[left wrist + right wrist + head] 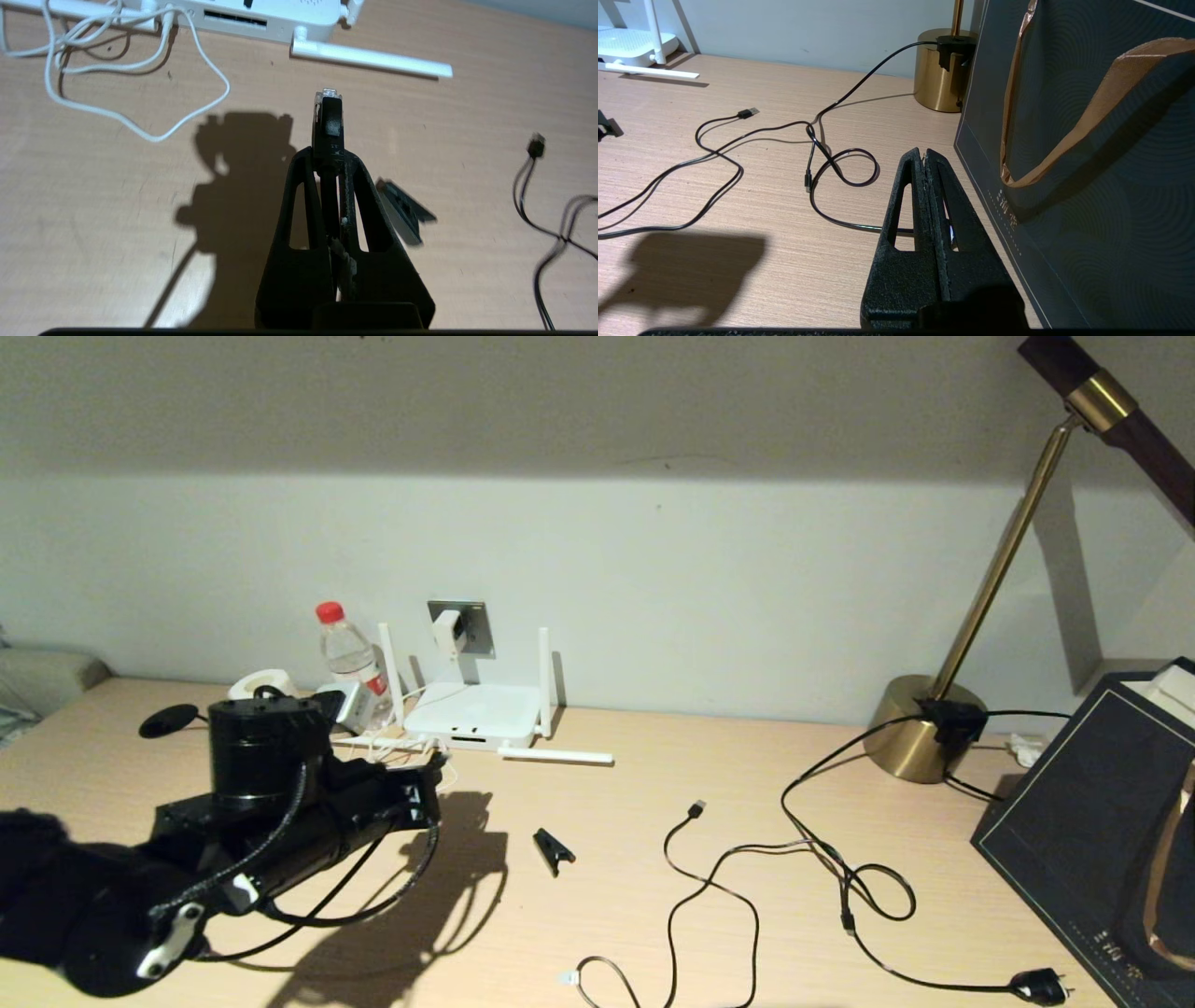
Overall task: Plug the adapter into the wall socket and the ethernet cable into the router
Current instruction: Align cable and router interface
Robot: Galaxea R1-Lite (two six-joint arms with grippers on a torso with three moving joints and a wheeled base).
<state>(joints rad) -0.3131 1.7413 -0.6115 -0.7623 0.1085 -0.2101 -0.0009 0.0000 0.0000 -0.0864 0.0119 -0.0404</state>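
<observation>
Clamping the ethernet cable by its connector, the left pincer hovers near the router — right pincer closed, empty.

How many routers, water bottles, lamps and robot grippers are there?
router: 1
water bottle: 1
desk lamp: 1
grippers: 2 (left gripper shut on the ethernet cable; right gripper shut, parked by the dark bag)
total: 5

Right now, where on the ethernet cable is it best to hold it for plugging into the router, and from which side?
Hold the ethernet cable on its black boot just behind the clear connector, as the left gripper does: jaws shut on its sides, tip free. Come from the open table side, which the ports of the router face.
</observation>
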